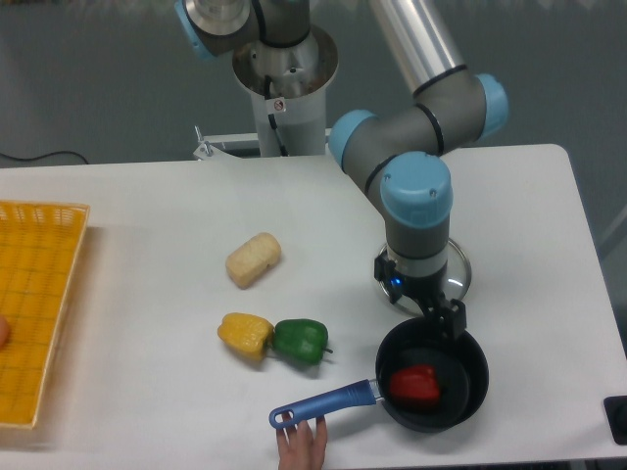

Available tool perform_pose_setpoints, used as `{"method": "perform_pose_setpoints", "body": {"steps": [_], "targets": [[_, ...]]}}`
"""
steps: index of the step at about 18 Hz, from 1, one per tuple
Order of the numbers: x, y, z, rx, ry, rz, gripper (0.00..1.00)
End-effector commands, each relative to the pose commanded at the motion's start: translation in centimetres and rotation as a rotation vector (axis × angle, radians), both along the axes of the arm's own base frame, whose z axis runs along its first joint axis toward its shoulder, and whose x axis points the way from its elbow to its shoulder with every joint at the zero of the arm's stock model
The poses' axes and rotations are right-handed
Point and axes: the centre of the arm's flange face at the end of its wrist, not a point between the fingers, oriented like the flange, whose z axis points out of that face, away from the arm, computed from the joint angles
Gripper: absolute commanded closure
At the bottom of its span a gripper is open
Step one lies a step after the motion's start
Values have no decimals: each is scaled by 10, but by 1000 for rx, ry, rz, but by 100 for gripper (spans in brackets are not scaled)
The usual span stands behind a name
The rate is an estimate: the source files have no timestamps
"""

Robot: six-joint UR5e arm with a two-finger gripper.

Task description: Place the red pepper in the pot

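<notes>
The red pepper (415, 385) lies on its side inside the pot (470, 360), a black saucepan with a blue handle (323, 402) pointing left. My gripper (438, 321) hangs just above the pot's far rim, clear of the pepper, with nothing between its fingers. The jaws stand wide open.
A hand (302, 446) at the front edge touches the end of the pot's handle. A green pepper (300, 340) and a yellow pepper (246, 334) lie left of the pot, a pale corn piece (254, 259) farther back. A glass lid (453, 271) is behind the gripper. A yellow basket (39, 304) sits far left.
</notes>
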Motion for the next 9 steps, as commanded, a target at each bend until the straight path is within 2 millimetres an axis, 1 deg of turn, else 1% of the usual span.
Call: {"method": "perform_pose_setpoints", "body": {"steps": [2,3,5,7,9], "targets": [[4,-11,-8,-23,-39,6,0],[8,-12,-13,-33,-47,9,0],[17,-20,3,-46,-47,1,0],[22,-28,0,-59,-67,-15,0],[30,-36,9,-70,-54,-86,0]]}}
